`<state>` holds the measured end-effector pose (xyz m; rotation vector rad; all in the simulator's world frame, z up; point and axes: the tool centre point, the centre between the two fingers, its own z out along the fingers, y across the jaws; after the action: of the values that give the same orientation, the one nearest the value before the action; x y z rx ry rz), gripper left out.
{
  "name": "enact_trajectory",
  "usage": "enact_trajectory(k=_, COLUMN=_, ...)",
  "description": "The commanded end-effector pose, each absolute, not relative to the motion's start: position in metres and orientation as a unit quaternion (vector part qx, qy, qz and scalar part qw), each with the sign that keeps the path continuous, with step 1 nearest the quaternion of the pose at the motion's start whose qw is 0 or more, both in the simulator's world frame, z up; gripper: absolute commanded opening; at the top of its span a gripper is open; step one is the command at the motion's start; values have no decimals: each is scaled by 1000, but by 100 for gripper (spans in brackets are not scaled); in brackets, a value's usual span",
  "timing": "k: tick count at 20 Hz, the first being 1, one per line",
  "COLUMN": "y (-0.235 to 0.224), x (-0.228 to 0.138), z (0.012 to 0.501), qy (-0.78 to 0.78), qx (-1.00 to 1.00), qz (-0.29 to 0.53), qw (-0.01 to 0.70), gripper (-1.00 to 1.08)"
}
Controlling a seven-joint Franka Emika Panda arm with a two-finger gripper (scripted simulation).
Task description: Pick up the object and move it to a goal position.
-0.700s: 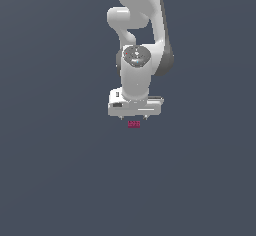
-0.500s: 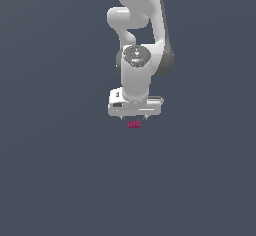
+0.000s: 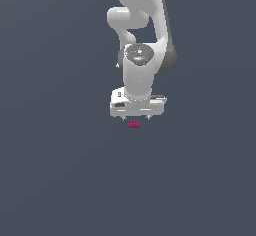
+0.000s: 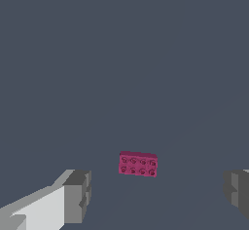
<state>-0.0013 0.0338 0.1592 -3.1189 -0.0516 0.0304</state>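
I've got the arm [image 3: 142, 40] hanging straight down in the exterior view, white body with the dark joint band on the exterior view's right, and the claw [image 3: 136, 117] sits at its lower end. Just below the claw lies the block [image 3: 134, 124], a tiny magenta-red piece on the plain grey floor [image 3: 55, 180]. From out here the block looks much narrower than the white bar of the claw above it, and it sits roughly under the middle of that bar, a touch toward the exterior view's left.

Switching to the wrist view, I see the block [image 4: 138, 163] much better: a flat rectangle with two rows of small round studs on its top face, lying slightly askew. One grey fingertip [image 4: 78, 195] shows on its white mount at one side of the picture, and the other one is right at the opposite edge, only partly in view. The claw [image 4: 158, 192] is spread wide, with the fingertips well apart and nothing between them but floor. The block lies apart from both fingertips, touching neither, and nearer to the one on the white mount. I cannot tell from either view how high the fingertips are above the floor. The floor [image 4: 121, 53] around the block is a flat, even grey.
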Motion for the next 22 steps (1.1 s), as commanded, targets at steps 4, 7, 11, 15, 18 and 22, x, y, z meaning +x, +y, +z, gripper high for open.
enact_trajectory(k=4, y=33, x=-2, z=158, qy=-23, qx=-1000, qz=10, qw=11, gripper=100)
enact_trajectory(k=7, y=33, x=-3, z=156, qy=-36, qx=-999, qz=10, qw=10, gripper=100)
enact_trajectory(k=11, y=32, x=-4, z=152, qy=-63, qx=-998, qz=9, qw=8, gripper=100)
enact_trajectory(k=15, y=31, x=-7, z=146, qy=-102, qx=-995, qz=9, qw=7, gripper=100)
enact_trajectory(k=18, y=30, x=-9, z=140, qy=-138, qx=-990, qz=9, qw=5, gripper=100)
enact_trajectory(k=22, y=28, x=-13, z=132, qy=-194, qx=-981, qz=9, qw=3, gripper=100)
